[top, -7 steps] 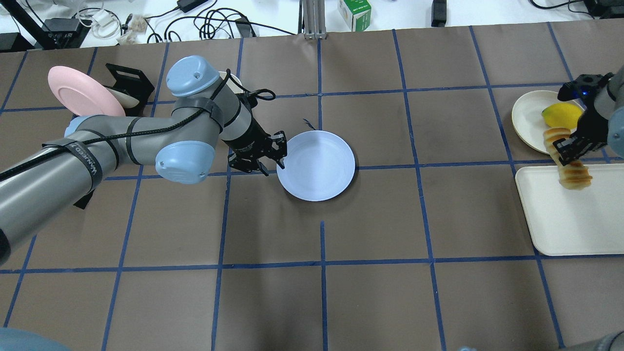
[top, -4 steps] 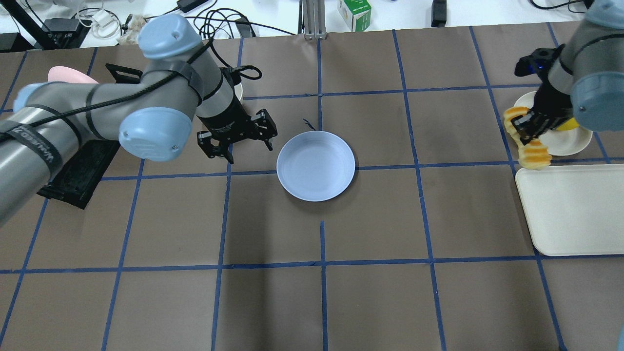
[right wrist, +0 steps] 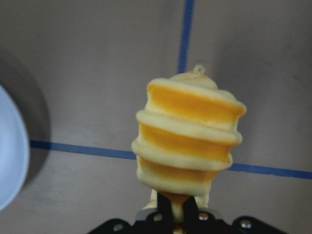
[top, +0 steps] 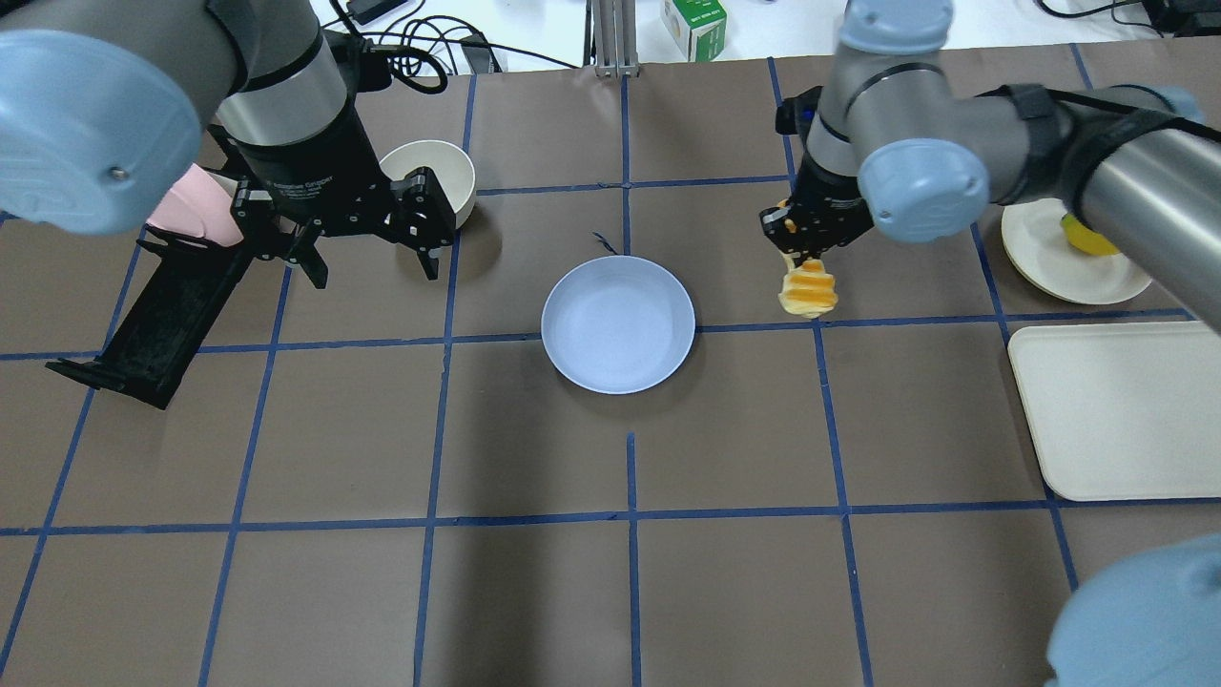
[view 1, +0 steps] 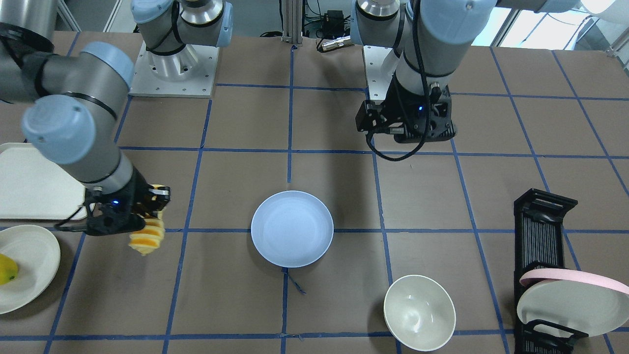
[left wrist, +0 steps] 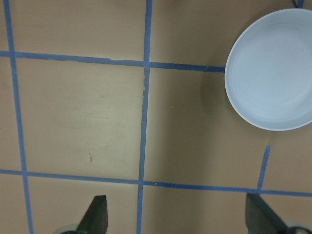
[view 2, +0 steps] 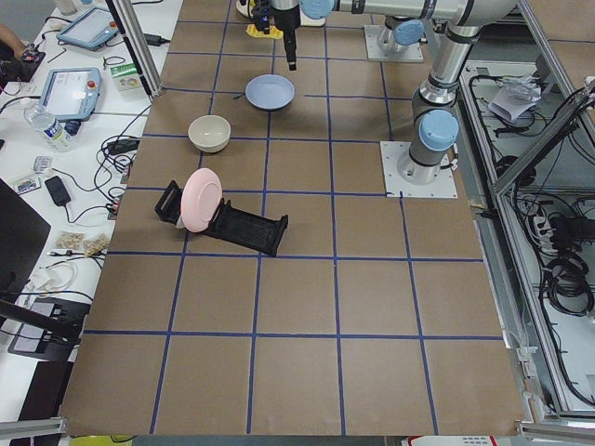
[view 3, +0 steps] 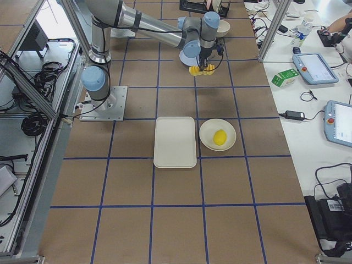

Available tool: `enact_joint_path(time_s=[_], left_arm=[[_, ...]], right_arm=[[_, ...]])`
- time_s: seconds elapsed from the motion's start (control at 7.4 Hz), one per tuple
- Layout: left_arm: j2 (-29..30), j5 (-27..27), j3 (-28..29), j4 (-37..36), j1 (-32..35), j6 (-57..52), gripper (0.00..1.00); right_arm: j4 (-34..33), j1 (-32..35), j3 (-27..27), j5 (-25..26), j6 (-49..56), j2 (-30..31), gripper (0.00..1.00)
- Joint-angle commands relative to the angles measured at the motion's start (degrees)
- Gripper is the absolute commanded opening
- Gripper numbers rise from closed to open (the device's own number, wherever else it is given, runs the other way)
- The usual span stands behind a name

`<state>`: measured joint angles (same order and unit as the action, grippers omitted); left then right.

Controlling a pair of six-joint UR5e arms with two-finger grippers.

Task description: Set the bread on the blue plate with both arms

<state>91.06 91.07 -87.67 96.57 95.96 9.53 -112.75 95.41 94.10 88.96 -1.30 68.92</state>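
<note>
The pale blue plate (top: 618, 324) lies flat and empty at the table's middle; it also shows in the front view (view 1: 292, 228) and in the left wrist view (left wrist: 270, 68). My right gripper (top: 802, 250) is shut on the middle of the bread (top: 808, 292), a ridged yellow-orange loaf that hangs down above the table, just right of the plate. The bread fills the right wrist view (right wrist: 187, 141), with the plate's rim (right wrist: 9, 156) at the left edge. My left gripper (top: 372, 262) is open and empty, high above the table to the left of the plate, its fingertips (left wrist: 97, 212) wide apart.
A cream bowl (top: 434, 176) stands behind the left gripper. A black rack (top: 162, 315) holds a pink-rimmed plate (view 1: 570, 295) at far left. A white tray (top: 1116, 410) and a white plate (top: 1073, 267) with a yellow fruit (top: 1087, 237) sit at right.
My right gripper has carried the bread left from the tray area to just right of the blue plate. My left gripper has drawn back left from the plate's rim and risen.
</note>
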Motion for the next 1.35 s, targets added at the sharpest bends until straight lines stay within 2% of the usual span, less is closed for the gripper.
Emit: enact_joint_path(time_s=[0.0,0.27,0.54,0.68,0.81,1.22], left_arm=[[-1.32,-0.10,-0.30,-4.78,0.10,-0.04,1.00],[-0.45,-0.10,-0.57,-8.74,-0.42,-0.38,1.00],[-0.45,-0.54,-1.19,-10.00,-0.69,-0.13,1.00],[-1.06,-0.98,-1.45,-9.91,-0.60,0.22,1.00],[-0.98,-0.98,-1.54,-9.83,-0.60,0.14,1.00],[-1.59,-1.50,-3.12,-9.47,-0.60,-0.13,1.00]], right_arm=[[-0.02,8.71,-2.70,-0.19,-13.43,-3.96,0.00],[-4.84,11.81,-4.19,-6.12,-19.22,-6.77,0.00],[-6.51,12.96,-3.93,-6.25,-20.76,-8.70,0.17],[-6.87,13.14,-3.67,-6.16,-19.98,-9.32,0.82],[-6.70,13.22,-3.66,-6.34,-20.50,-9.85,1.00],[-5.91,13.93,-5.59,-6.34,-20.50,-9.68,1.00]])
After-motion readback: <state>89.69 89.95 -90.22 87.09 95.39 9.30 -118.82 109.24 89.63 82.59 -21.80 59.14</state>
